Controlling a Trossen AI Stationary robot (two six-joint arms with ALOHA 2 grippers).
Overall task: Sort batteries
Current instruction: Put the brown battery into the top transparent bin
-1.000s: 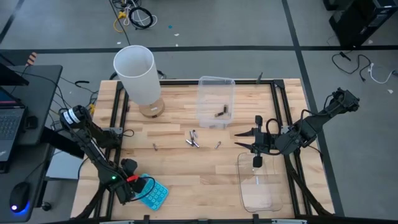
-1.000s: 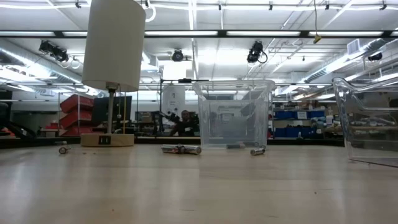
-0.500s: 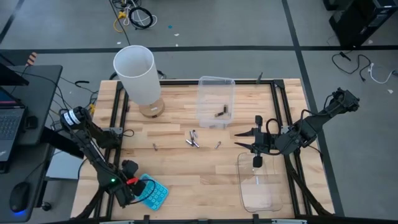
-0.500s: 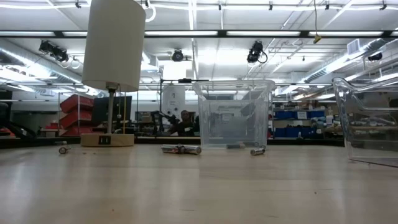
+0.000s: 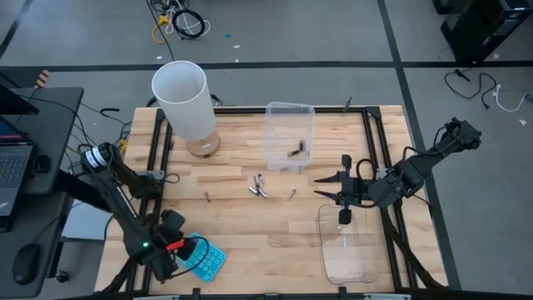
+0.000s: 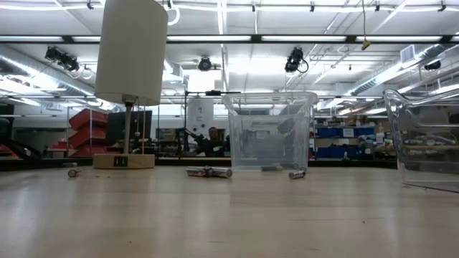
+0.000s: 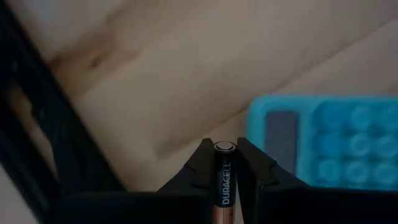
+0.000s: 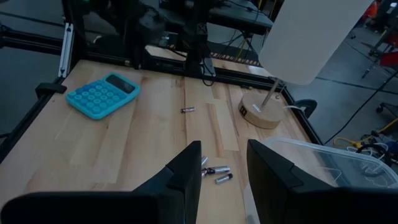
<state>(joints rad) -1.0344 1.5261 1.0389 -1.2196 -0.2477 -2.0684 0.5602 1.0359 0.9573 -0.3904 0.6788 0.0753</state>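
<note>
My left gripper hangs over the table's near left corner, beside a blue calculator, and is shut on a dark Duracell battery. Several loose batteries lie on their sides mid-table, with single ones at the left and the right. More batteries lie inside the far clear tub. My right gripper waits open at the right, above the far end of the near clear tub. My left gripper pinches the battery's long sides between its two fingers. The battery lies along the fingers, its capped end level with the fingertips. The fingers point steeply down, and the battery is clear of the table.
A white lamp on a wooden base stands at the far left. In the left wrist view the calculator lies close beside the fingers. Black frame rails run along the table's edges. Bare wood lies between the calculator and the near tub.
My left gripper has risen from the table by the calculator and tipped a little, still over the near left corner.
</note>
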